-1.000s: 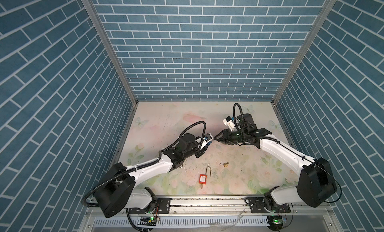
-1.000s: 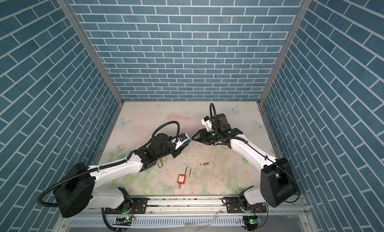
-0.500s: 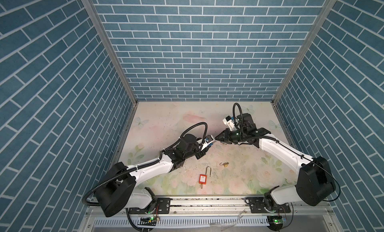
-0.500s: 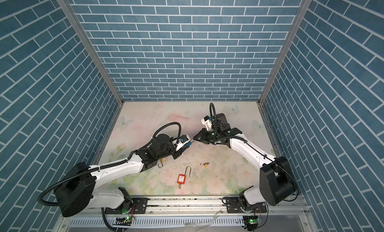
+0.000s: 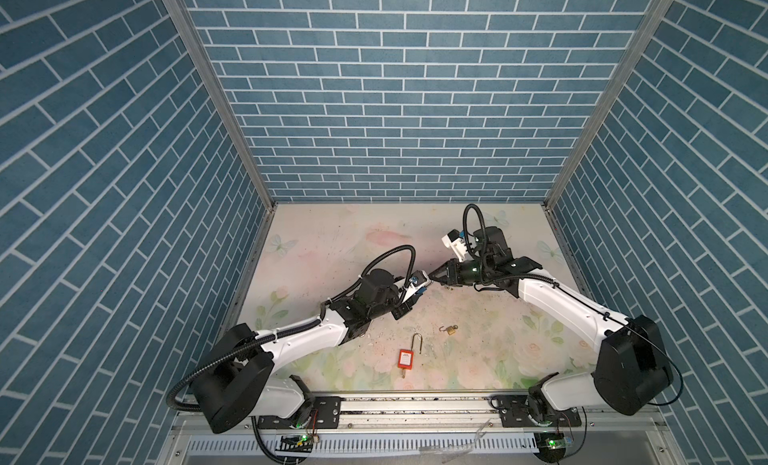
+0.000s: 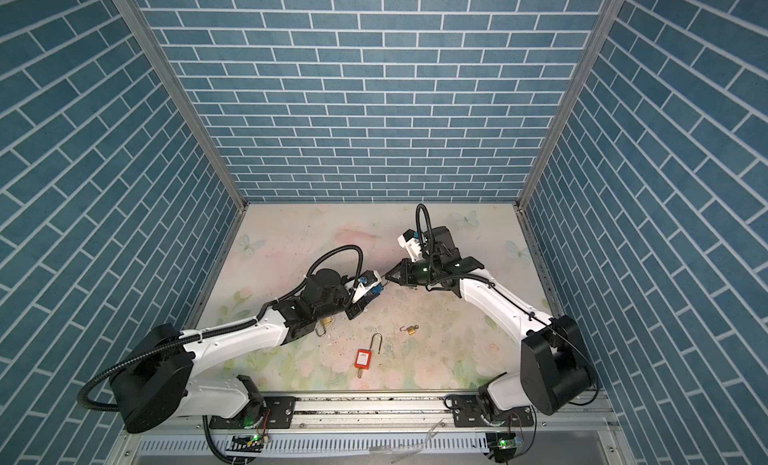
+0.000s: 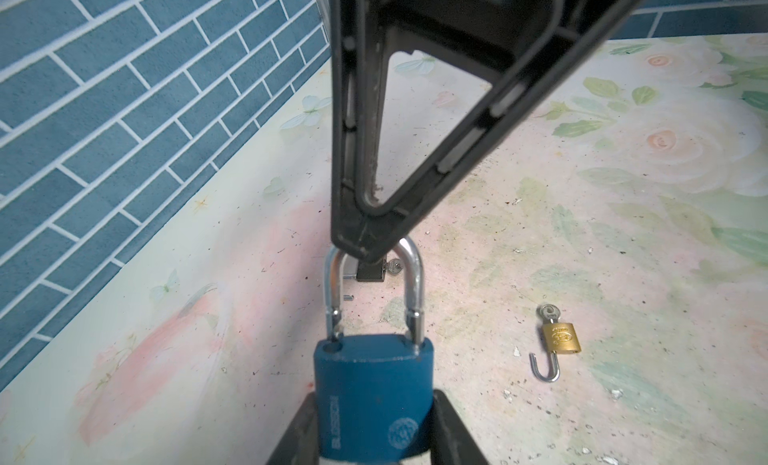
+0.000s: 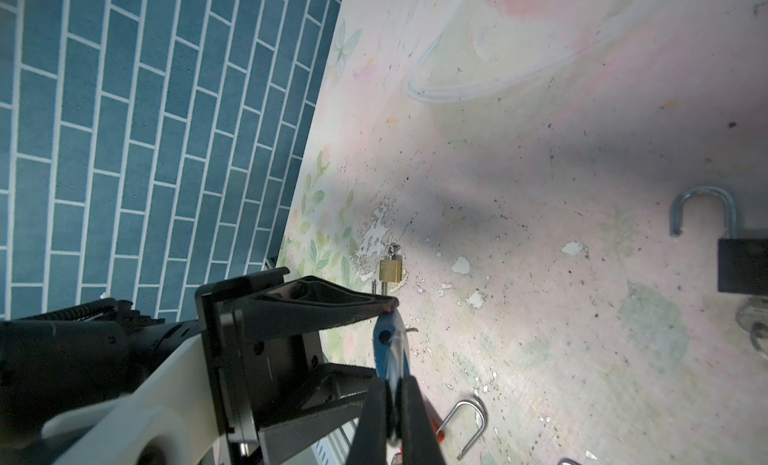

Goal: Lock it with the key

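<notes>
- We see the left claw (image 7: pixel 374 400) partly open. Its two black fingers (image 7: pixel 449 429) press against the sides of the blue padlock (image 7: pixel 372 384), which fills the lower middle of the left wrist view.
- The padlock's silver shackle (image 7: pixel 415 284) points away from that claw toward the middle of the frame. Its right-hand leg sits in the body, and its left-hand leg ends just above its hole, so we read the lock as unlatched.
- The right claw (image 8: pixel 392 400) is closed tight. At the bottom centre of the right wrist view its fingers (image 8: pixel 417 421) pinch a thin silver-blue edge. In the left wrist view one fingertip covers the top of the shackle's bow, so we take it to be gripping the shackle.
- In both top views the two claws meet tip to tip just above the middle of the desk (image 5: pixel 332 234), with the blue padlock held off the surface between them.
- A red padlock (image 5: pixel 406 358) lies flat at the lower middle of the desk, its long shackle pointing toward the top of the frame, apart from both arms.
- A small brass padlock (image 5: pixel 451 330) lies to the upper right of the red one, with its shackle open and a key (image 7: pixel 549 311) in it.
- A black padlock (image 8: pixel 744 269) with an open shackle lies at the right edge of the right wrist view.
- Another brass padlock (image 6: pixel 326 322) shows just below the left forearm in a top view.
</notes>
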{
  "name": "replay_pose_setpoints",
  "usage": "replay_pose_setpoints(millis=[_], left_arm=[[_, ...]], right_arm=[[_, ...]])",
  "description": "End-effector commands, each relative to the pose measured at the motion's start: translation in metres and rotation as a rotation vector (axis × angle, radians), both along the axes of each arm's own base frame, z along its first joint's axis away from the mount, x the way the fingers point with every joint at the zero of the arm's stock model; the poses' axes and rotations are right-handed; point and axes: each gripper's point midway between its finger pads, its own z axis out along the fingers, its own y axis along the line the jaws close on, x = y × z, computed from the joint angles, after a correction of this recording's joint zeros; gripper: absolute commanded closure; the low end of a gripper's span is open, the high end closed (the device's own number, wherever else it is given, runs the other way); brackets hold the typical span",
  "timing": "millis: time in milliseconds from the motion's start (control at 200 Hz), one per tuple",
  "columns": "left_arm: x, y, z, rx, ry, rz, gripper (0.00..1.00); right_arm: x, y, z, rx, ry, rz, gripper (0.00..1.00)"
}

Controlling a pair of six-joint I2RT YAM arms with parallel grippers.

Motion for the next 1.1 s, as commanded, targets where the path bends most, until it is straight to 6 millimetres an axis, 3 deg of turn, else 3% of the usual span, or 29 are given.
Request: replay_pose_setpoints(millis=[0,460,795,1095], left_arm=[[-0.007,-0.014,0.016,-0.065,-0.024,-0.060,0.81],[-0.013,-0.022,0.042,-0.156,-0.036,-0.102,0.81],[0.006,-0.016,0.070,-0.217,-0.141,-0.002,0.81],[0.012,-0.012,0.084,-0.265,-0.204,0.037,0.81]], right_arm=[[-0.011,0.008,0.017,0.068,-0.117,0.096,1.00],[-0.032,0.009,0.024,0.128,-0.163,0.207,1.00],[-0.024,0.001,-0.004,0.028,-0.090,0.136,1.00],[-0.022,0.002,-0.013,0.010,-0.046,0.128,1.00]])
